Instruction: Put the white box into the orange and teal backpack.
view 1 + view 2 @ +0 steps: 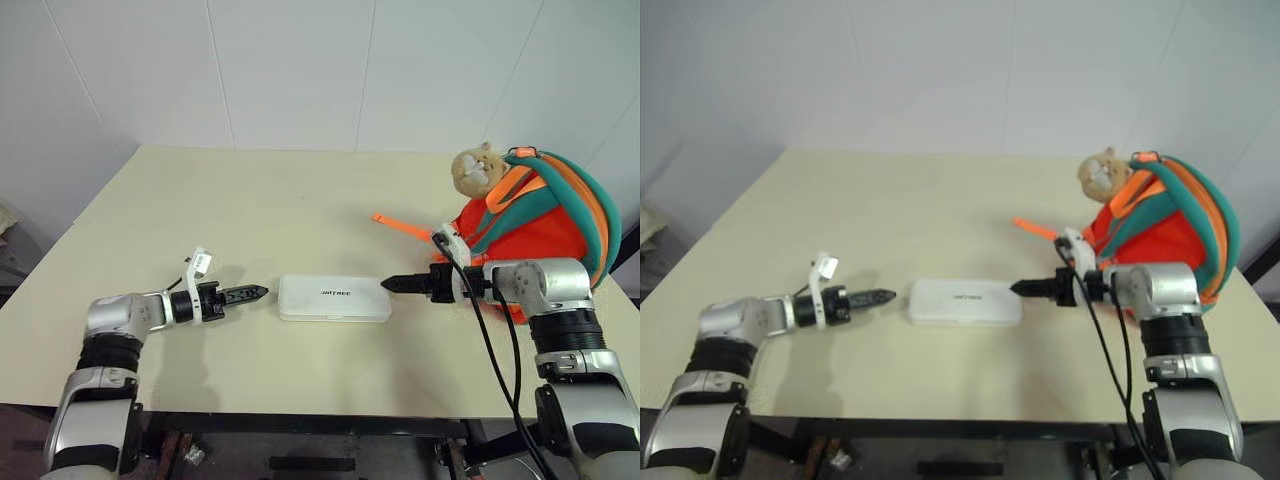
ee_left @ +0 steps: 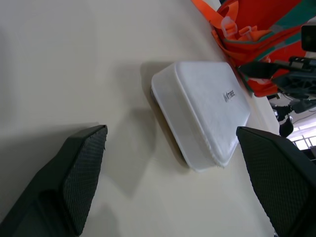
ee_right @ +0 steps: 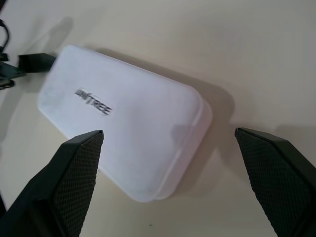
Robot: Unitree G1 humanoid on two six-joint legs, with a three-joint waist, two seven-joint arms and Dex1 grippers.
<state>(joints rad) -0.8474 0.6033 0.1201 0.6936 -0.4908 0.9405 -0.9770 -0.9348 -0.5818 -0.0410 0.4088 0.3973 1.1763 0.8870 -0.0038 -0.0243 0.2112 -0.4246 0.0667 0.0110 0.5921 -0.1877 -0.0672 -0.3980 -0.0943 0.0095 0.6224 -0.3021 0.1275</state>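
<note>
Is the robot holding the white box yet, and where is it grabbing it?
Nothing is held. The white box lies flat on the table, with the left gripper and right gripper open at its two short ends.

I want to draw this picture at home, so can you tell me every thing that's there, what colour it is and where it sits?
white box: one, white with small dark lettering on top, lying flat on the table between the two hands.
orange and teal backpack: one, bright orange with teal bands, on the table's right side, beyond the right arm.
plush toy: one, tan, at the top left of the backpack.
orange strap: one, orange, lying on the table to the backpack's left.
table: one, pale cream, under everything.
wall: white panels, behind the table.
left hand: one, black fingers, open, just left of the box.
right hand: one, black fingers, open, at the box's right end.
</note>
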